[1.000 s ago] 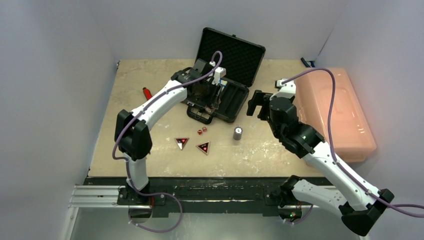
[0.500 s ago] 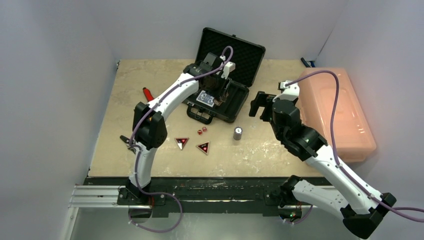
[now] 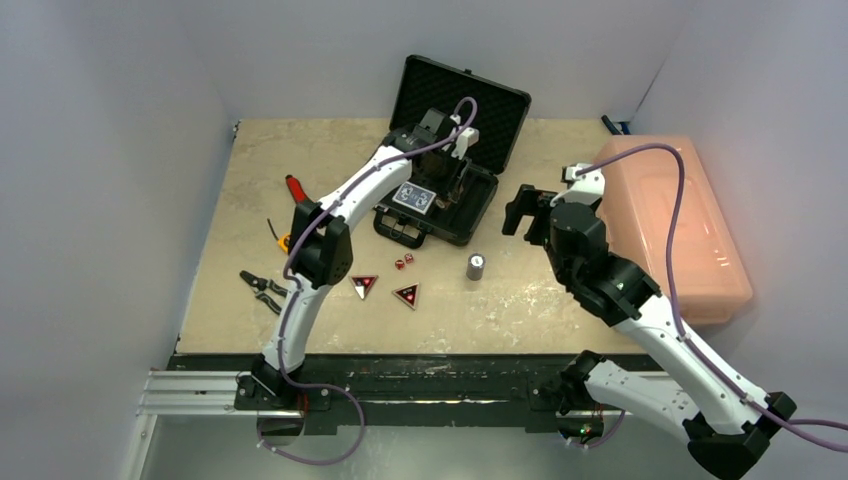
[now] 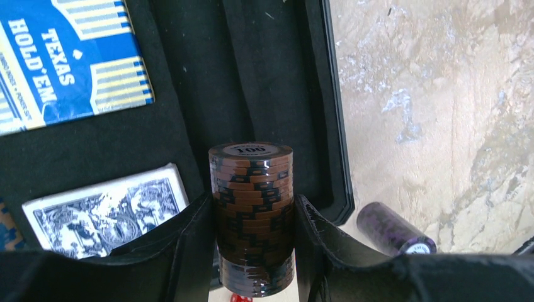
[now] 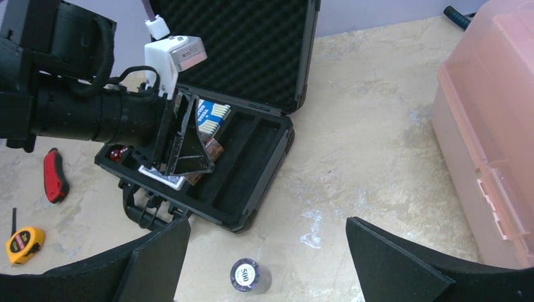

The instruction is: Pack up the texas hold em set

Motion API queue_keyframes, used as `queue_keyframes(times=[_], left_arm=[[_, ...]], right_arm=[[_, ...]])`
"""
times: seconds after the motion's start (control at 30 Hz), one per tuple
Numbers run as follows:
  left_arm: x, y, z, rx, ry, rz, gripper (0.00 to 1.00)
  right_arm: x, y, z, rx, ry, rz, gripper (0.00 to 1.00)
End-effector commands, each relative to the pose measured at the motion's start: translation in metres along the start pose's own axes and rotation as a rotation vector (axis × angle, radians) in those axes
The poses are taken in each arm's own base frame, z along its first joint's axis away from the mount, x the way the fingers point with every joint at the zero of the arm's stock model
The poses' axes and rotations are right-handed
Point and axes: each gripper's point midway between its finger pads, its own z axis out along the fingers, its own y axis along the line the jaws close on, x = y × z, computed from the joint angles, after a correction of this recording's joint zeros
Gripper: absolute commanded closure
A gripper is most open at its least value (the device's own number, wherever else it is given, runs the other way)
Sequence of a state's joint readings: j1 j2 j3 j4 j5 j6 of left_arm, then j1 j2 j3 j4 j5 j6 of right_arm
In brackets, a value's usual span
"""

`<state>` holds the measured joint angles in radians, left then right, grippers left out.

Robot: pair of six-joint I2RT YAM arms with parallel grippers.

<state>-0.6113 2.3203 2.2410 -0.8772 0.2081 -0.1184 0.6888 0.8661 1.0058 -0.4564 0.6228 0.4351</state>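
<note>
Brown poker chip stack [image 4: 252,182] pinched across its sides by left gripper [image 4: 252,211], over black briefcase [image 3: 480,205] foam slots. Likely loose, heavy, slippery discs: squeeze mid-column, evenly. Right gripper [image 5: 267,229] spread wide, empty.

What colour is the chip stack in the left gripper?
The chip stack is brown with black edge marks; clearest in the left wrist view.
</note>
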Motion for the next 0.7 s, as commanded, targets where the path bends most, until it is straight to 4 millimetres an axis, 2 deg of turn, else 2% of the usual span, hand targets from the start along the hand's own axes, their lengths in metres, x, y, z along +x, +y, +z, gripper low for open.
queue_keyframes(times=[0.0,0.27,0.5,0.67], left_arm=[[-0.050,-0.008,-0.009,0.012,-0.158,0.051,1.00],[-0.064,0.003,0.013,-0.030,-0.209,0.044,1.00],[-0.079,0.011,0.023,-0.080,-0.269,0.047,1.00],[-0.082,0.017,0.030,-0.108,-0.284,0.054,1.00]], right_arm=[[-0.006,-0.009,-0.004,0.031,-0.027,-0.004,0.01],[-0.004,-0.013,-0.006,0.042,-0.023,-0.011,0.01],[-0.004,-0.016,-0.007,0.047,-0.024,-0.023,0.01],[-0.005,-0.017,-0.008,0.052,-0.026,-0.033,0.01]])
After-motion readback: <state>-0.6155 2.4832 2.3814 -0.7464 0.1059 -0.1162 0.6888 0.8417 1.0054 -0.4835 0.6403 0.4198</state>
